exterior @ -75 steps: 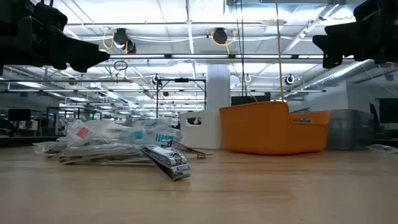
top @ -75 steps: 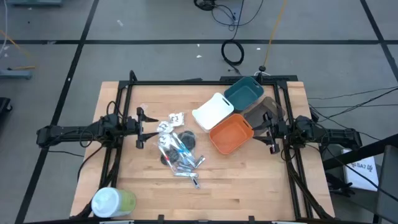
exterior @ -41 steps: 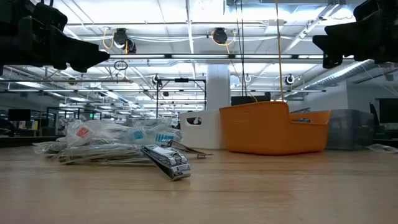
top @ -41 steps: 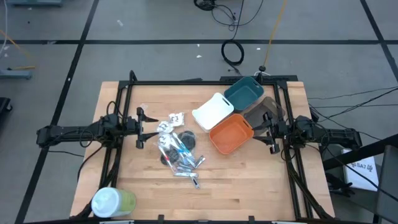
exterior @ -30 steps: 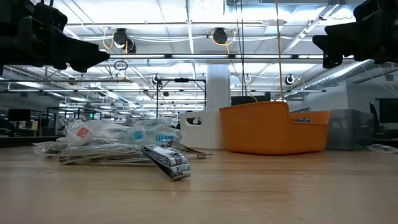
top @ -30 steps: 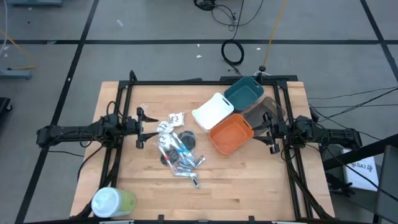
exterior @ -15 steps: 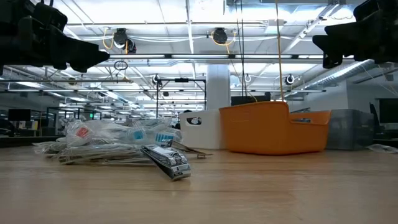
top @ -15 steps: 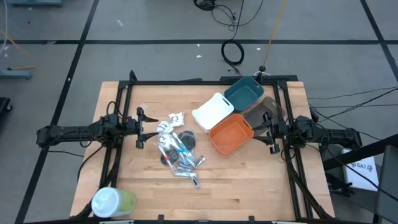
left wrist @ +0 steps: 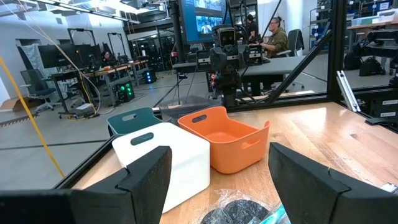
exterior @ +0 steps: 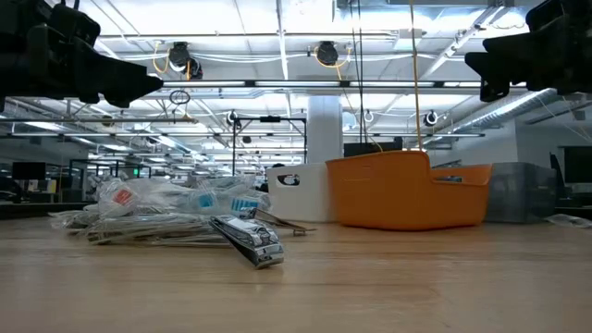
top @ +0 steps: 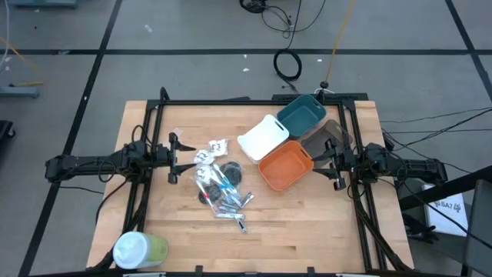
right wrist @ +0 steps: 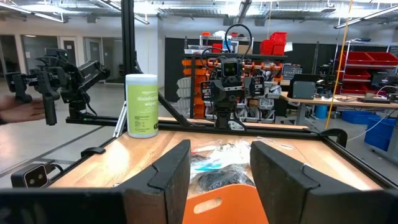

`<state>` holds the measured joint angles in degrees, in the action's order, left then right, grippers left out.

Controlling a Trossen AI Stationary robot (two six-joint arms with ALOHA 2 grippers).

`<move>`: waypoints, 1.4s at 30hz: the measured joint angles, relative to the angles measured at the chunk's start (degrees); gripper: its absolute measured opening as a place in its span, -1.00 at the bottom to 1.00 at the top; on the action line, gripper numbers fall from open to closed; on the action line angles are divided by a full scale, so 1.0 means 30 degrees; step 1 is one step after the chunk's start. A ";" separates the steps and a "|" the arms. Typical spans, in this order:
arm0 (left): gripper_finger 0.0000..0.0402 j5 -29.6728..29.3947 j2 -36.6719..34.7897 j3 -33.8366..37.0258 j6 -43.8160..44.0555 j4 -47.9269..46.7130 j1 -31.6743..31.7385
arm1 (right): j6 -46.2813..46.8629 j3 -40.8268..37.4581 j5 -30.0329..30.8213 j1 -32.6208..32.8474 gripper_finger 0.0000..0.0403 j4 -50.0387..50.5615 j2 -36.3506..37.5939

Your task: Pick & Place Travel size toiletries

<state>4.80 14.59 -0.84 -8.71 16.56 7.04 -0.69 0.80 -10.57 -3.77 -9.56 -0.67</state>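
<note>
On the wooden table (top: 307,223) we count four plastic bins (top: 285,166) beside one crinkly toiletries pile (top: 219,185). Left gripper (top: 178,160) stands apart and empty; right gripper (top: 329,164) is half apart, empty.

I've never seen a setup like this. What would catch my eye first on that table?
Probably the bright orange bin, clustered right of centre with a white bin, a teal bin and a dark bin. Next, the heap of travel size toiletries at mid-table, between the open left gripper and right gripper, which hang at opposite sides. A white-and-green cylinder occupies the near-left corner.
</note>
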 joint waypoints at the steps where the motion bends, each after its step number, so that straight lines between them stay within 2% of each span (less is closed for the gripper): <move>1: 0.32 0.0000 -0.0002 0.0000 0.0000 0.0000 -0.0005 | 0.0000 0.0004 -0.0005 0.0002 -0.23 0.0003 0.0002; 9: 0.32 -0.0102 -0.0002 -0.0007 0.0345 0.0563 -0.0005 | 0.0000 0.0007 -0.0007 0.0007 -0.23 0.0005 0.0000; 15: 0.32 -0.0165 -0.0002 -0.0007 0.4375 0.0921 -0.0005 | 0.0000 0.0007 0.0000 0.0001 -0.23 0.0006 0.0000; 18: 0.32 -0.1144 -0.0009 -0.0022 0.5486 0.0867 -0.0005 | 0.0000 0.0007 -0.0007 0.0007 -0.23 -0.0001 0.0000; 22: 0.32 -0.3094 0.0047 -0.0022 0.5839 -0.1533 -0.0005 | 0.0000 0.0001 -0.0006 0.0007 -0.23 0.0006 0.0000; 25: 0.32 -0.4905 0.0677 -0.0015 0.7133 -0.2636 0.0010 | 0.0000 0.0007 -0.0007 0.0000 -0.23 0.0006 0.0000; 27: 0.32 -0.5267 0.1397 -0.0278 0.7903 -0.2612 0.0017 | 0.0000 0.0004 -0.0003 -0.0001 -0.23 0.0006 0.0000; 32: 0.32 -0.5830 0.5486 -0.3473 0.8311 -0.4009 0.0024 | 0.0000 0.0006 -0.0005 0.0003 -0.23 0.0006 0.0000; 37: 0.32 -0.7709 1.2453 -0.8776 0.8403 -0.8547 0.0845 | 0.0000 -0.0001 0.0000 0.0005 -0.23 0.0006 0.0000; 42: 0.32 -0.7124 1.8793 -1.2872 0.9329 -1.0554 0.2397 | 0.0000 0.0005 -0.0006 0.0007 -0.23 0.0006 0.0000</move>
<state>-16.57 70.97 -39.46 19.28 -15.11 14.23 -0.69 0.82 -10.59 -3.75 -9.54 -0.67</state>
